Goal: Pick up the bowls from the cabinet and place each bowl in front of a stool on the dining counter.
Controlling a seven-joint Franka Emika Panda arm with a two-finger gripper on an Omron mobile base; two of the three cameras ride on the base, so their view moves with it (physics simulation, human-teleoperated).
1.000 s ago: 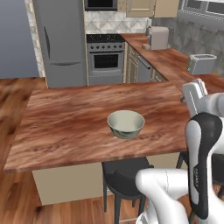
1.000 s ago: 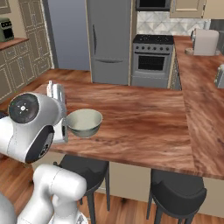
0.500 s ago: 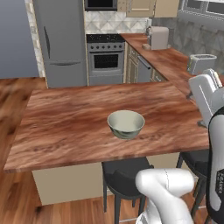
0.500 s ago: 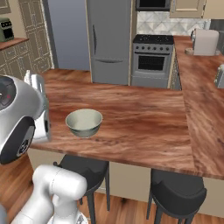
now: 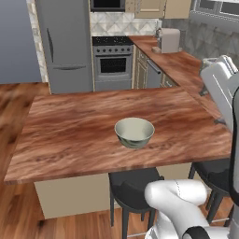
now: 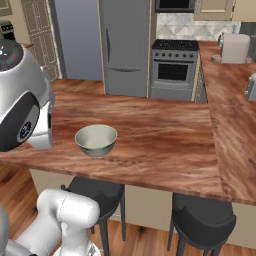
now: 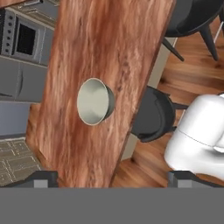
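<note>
End effector (image 7: 111,181) spread wide, empty; bowl (image 5: 134,132) on counter (image 5: 70,135) above stool (image 5: 133,184). Little risk of clipping bowl when swinging away.

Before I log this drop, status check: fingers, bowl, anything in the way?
Fingers open, holding nothing. Bowl upright on counter, above a stool. Nothing near it.

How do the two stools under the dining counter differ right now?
The left stool has the bowl on the dining counter directly in front of it; the right stool has only bare wood in front. The left stool is partly hidden by the robot's white body; the right stool's seat shows more fully. Both are black, round-seated, thin-legged, and tucked under the counter's edge.
</note>
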